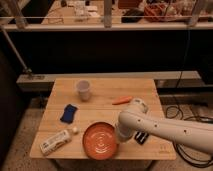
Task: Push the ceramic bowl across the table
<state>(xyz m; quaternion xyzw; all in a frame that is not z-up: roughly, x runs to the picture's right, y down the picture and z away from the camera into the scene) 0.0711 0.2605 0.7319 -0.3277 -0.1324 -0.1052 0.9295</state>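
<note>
Sitting close to the front edge of the counter (107, 87) is the ceramic bowl (101, 141), round and orange-red with rings inside. The gripper (122, 135) is at the bowl's right rim, at the end of a fat white arm (165, 131) that comes in from the right. Its jaws are shut tight. I cannot tell if it touches the rim. Left of the bowl a white bottle (55, 141) lies on its side, with a small white cap at its end. A bit farther back lies a blue cloth (69, 113). Past that, an orange stick (122, 100) lies near the arm, and a see-through white cup (83, 90) stands upright toward the back. Black cables (176, 111) lie on the floor to the right.
</note>
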